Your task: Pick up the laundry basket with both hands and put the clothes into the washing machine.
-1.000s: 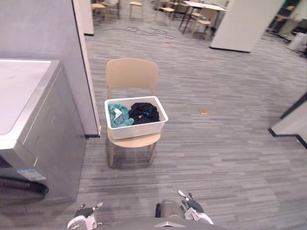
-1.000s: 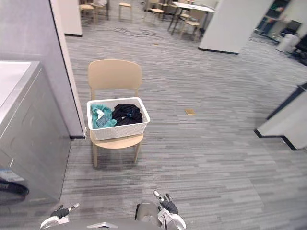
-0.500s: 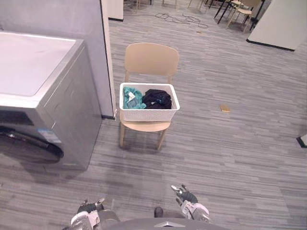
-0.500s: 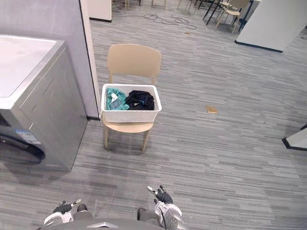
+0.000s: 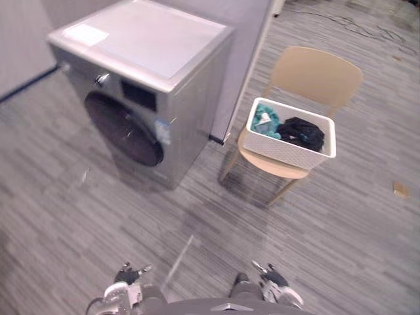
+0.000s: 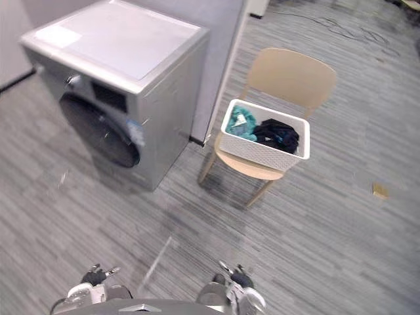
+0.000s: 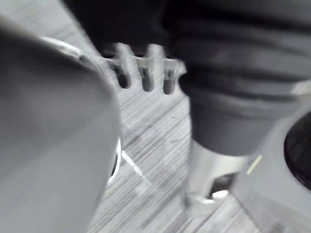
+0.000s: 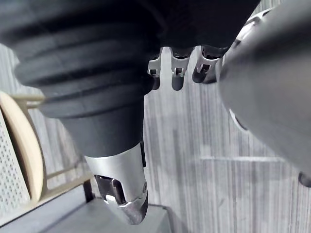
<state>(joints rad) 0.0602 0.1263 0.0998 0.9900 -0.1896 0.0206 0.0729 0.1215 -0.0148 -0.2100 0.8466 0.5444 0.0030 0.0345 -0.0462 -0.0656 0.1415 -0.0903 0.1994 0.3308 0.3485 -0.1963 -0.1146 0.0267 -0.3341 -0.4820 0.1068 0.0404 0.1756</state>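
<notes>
A white laundry basket [image 5: 292, 152] sits on a tan chair [image 5: 318, 75] at the upper right, holding teal clothes [image 5: 264, 123] and black clothes [image 5: 300, 132]. A silver washing machine [image 5: 141, 72] stands left of the chair, its dark round door [image 5: 123, 128] shut. My left hand [image 5: 125, 289] and right hand [image 5: 279, 292] hang low at the bottom edge, far from the basket and holding nothing. The left hand's fingers [image 7: 144, 73] and the right hand's fingers [image 8: 177, 70] hang relaxed over the grey floor.
A grey partition wall [image 5: 249, 20] rises behind the machine, beside the chair. A small tan scrap [image 5: 400, 189] lies on the floor at the right. Wide open floor lies between me, the machine and the chair.
The camera has swung left and down: the washing machine's front now shows in full, and the chair and basket sit at the upper right. Both hands stay low and empty.
</notes>
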